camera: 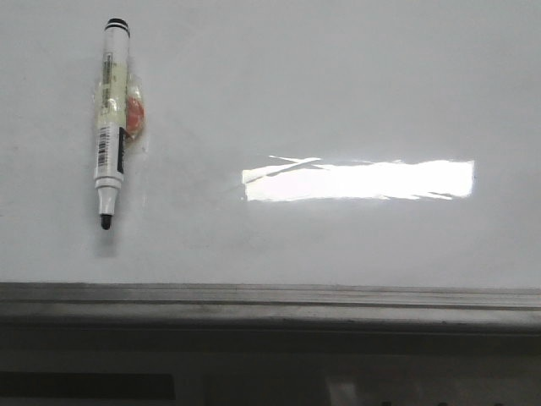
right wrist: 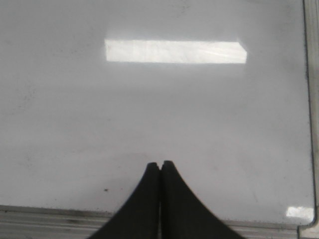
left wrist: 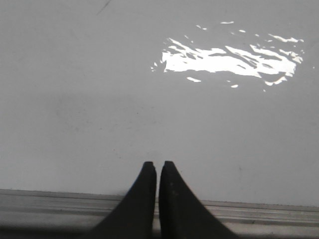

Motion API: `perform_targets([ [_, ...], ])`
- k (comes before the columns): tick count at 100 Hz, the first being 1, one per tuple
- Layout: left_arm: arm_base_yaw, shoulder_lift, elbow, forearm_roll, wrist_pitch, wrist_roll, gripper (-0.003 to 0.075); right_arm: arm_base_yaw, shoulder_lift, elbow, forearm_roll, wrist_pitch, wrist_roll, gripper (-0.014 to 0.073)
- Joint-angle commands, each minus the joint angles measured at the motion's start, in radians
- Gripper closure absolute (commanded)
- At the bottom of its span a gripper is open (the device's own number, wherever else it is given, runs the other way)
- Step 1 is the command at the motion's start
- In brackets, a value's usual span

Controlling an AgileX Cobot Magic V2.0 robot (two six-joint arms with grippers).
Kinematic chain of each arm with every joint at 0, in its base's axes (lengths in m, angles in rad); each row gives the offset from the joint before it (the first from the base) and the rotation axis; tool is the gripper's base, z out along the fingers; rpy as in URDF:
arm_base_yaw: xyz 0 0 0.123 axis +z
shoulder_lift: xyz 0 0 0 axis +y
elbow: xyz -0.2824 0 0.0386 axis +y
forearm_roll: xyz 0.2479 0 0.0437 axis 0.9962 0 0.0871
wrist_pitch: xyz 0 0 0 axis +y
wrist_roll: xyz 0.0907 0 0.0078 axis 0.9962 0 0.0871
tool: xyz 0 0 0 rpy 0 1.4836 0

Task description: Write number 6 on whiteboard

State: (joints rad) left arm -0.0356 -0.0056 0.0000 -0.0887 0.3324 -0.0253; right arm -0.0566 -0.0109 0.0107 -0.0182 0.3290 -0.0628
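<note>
Lying in the upper left of the front view, a marker [camera: 112,123] rests uncapped on the whiteboard [camera: 338,93], tip toward the grey frame strip [camera: 270,298] along the lower edge; a bright glare patch [camera: 359,180] sits right of centre. No drawn 6 shows on the board.

From the left wrist, the left gripper [left wrist: 158,167] has its fingers nearly shut and holds nothing, just above the frame strip.

From the right wrist, the right gripper [right wrist: 160,166] is pressed together, empty, over the white surface.
</note>
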Motion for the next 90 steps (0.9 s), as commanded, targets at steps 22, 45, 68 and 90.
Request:
perform_targets([
  [22, -0.009, -0.028, 0.023, 0.024, -0.087, 0.0, 0.0741, -0.004, -0.016, 0.015, -0.031, -0.018, -0.006, 0.0657],
  [45, -0.009, -0.028, 0.023, 0.022, -0.141, 0.0, 0.0741, -0.004, -0.016, 0.015, -0.029, -0.071, -0.006, 0.0657],
  [68, -0.009, -0.028, 0.023, 0.022, -0.16, 0.0, 0.0741, -0.004, -0.016, 0.015, 0.002, -0.231, -0.006, 0.0657],
  [90, -0.009, -0.028, 0.023, -0.021, -0.249, 0.0, 0.0741, -0.004, -0.016, 0.015, 0.018, -0.32, -0.006, 0.0657],
])
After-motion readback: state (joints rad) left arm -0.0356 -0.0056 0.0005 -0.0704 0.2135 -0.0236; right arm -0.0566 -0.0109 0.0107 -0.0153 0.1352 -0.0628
